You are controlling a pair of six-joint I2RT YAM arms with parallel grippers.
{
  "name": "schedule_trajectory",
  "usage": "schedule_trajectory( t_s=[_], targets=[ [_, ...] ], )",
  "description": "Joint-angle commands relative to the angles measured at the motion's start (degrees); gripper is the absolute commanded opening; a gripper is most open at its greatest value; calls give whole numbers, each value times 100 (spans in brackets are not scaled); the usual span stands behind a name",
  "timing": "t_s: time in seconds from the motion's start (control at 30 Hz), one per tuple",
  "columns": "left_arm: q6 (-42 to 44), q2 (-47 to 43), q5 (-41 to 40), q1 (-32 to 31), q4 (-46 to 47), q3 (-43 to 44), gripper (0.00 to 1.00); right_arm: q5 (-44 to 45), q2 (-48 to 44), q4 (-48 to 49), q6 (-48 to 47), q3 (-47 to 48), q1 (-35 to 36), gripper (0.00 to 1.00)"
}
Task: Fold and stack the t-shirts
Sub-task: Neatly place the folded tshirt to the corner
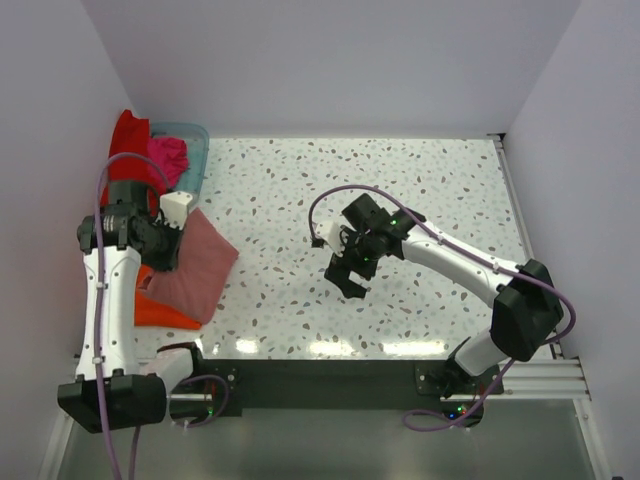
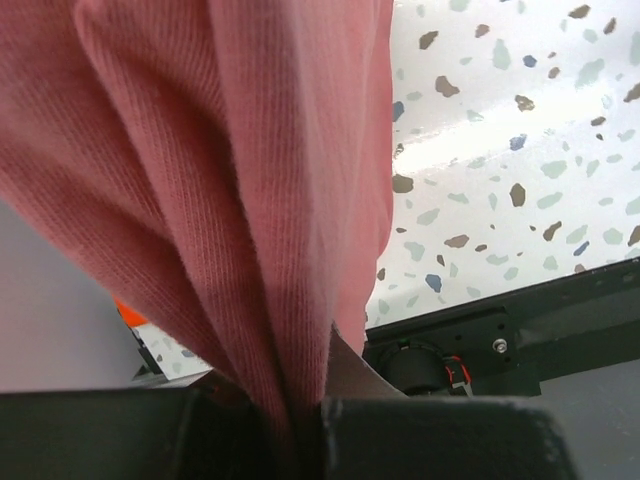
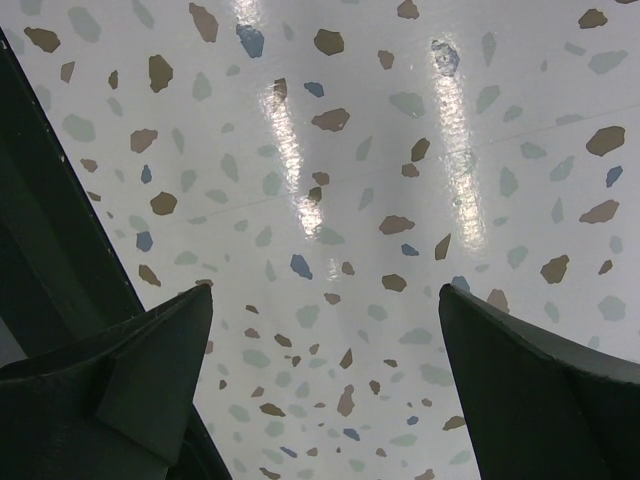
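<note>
Nearby, blue basket [image 1: 197,150] beyond pink t-shirt [image 1: 195,270].

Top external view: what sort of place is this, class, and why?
Probably a robotics lab cell: two arms bolted to a speckled table, white walls, t-shirts in and beside a basket.

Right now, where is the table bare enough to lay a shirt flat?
The table is bare across its far middle and right, from the basket to the right wall, and under the open right gripper. The left edge is crowded: pink t-shirt pinched in the left gripper, orange t-shirt beneath.
</note>
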Motion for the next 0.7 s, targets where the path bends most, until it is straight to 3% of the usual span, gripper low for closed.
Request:
schedule_trajectory(
  t_s=[0.0, 0.47, 0.67],
  targets=[
    [93, 78, 10, 376, 365, 21, 0, 32, 8, -43, -47, 172, -22, 99],
    [1103, 755, 309, 1958, 576, -75, 0, 40, -1, -44, -39, 136, -14, 99],
    [1648, 948, 116, 2468, 1313, -532, 0, 32, 8, -61, -47, 136, -22, 99]
  ],
)
